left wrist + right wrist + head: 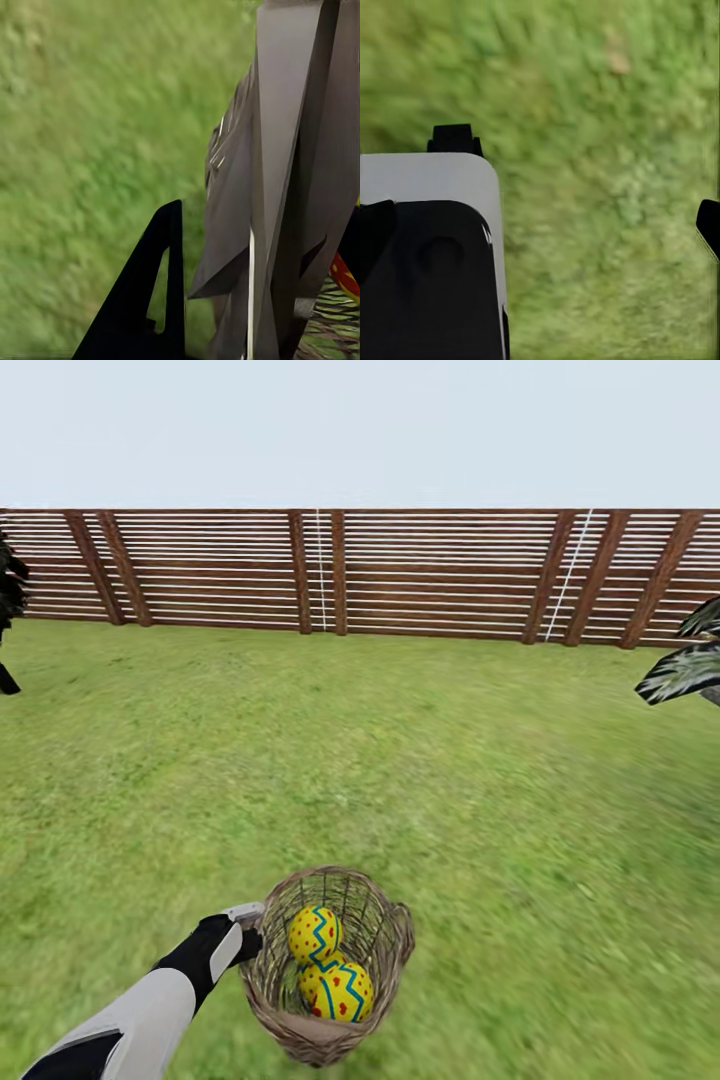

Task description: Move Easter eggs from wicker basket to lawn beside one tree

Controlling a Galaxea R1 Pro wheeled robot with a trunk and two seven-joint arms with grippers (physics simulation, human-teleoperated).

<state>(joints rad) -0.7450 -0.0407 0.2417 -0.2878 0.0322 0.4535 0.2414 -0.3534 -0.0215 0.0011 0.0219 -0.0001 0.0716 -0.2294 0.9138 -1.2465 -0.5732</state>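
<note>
Eggs (330, 963), all three as far as the head view shows, sit in the basket (385, 940), which appears lifted over the lawn (400, 760) with the left claw (248, 930) clamped on its rim. None lie on the grass yet, so the whole placing seems left to do, and no pale trunk shows before the fence (350, 570). The third egg is half hidden under the others. The right claw (585, 180) hangs over grass, fingertips apart.
</note>
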